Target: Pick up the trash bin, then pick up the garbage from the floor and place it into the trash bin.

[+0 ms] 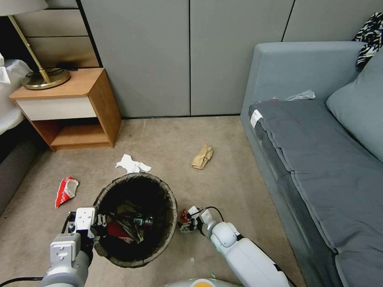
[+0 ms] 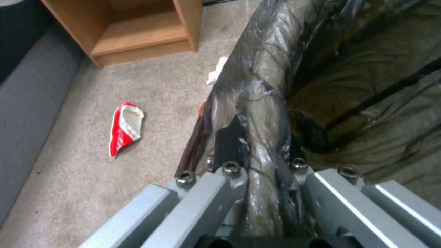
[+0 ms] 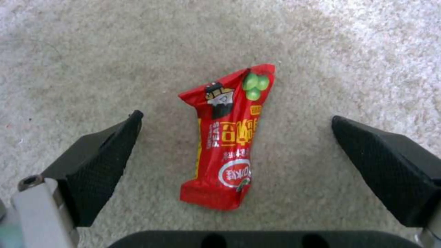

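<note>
The trash bin [image 1: 169, 199], lined with a dark bag, hangs just above the carpet, and my left gripper [image 1: 100, 224] is shut on its near-left rim [image 2: 262, 137]. Red and dark garbage lies inside it. My right gripper [image 1: 184, 223] is low beside the bin, open, its fingers [image 3: 108, 151] on either side of a red snack packet [image 3: 225, 144] lying flat on the carpet. Farther out lie a crumpled white tissue [image 1: 133, 164], crumpled brown paper [image 1: 202, 156] and a red-and-white packet [image 1: 66, 190], the same packet [image 2: 125, 128] seen from the left wrist.
A wooden nightstand [image 1: 76, 107] with a brass lamp base [image 1: 40, 79] stands at the back left. A grey sofa [image 1: 319, 159] runs along the right. Grey wall panels close the back. Open carpet lies between them.
</note>
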Robot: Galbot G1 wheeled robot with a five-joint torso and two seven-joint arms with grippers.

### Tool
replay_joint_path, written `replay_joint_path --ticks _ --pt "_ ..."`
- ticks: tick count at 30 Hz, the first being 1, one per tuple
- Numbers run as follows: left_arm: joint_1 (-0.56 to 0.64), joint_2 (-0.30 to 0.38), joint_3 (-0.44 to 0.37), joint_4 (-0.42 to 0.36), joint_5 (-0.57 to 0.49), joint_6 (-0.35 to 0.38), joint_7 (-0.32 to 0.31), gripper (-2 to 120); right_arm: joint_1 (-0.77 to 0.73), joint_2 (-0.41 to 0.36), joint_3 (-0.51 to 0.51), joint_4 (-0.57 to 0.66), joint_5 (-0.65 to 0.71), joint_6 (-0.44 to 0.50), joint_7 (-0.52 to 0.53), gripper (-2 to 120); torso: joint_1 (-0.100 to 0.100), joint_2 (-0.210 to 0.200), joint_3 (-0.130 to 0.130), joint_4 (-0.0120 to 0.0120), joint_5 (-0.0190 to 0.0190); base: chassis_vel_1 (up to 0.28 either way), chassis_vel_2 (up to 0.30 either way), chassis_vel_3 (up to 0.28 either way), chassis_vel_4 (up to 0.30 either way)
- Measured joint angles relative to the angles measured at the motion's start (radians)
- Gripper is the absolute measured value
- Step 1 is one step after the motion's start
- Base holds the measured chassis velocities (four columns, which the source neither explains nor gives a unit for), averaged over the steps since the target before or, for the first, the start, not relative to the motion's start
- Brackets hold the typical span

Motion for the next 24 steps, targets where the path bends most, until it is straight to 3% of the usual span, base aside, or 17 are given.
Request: replay_joint_path --ticks 5,13,24 --pt "0.0 -0.002 0.003 0.0 0.003 -0.001 0.002 1 0.0 0.006 0.003 -0.011 -0.011 0.001 0.002 99 0.0 0.0 0.0 0.0 0.0 0.0 0.0 0.0 0.0" --pt "0.0 -0.001 0.006 0.0 0.005 -0.003 0.004 1 -0.007 0.014 0.008 -0.022 -0.027 0.014 0.006 77 0.0 0.0 0.0 -0.001 -0.0009 0.0 0.0 0.0 0.0" --pt "-0.001 0.001 0.008 0.0 0.008 -0.005 0.005 1 -0.017 0.013 0.007 -0.01 -0.035 0.013 0.011 47 0.0 0.0 0.0 0.0002 0.0004 0.0 0.0 0.0 0.0"
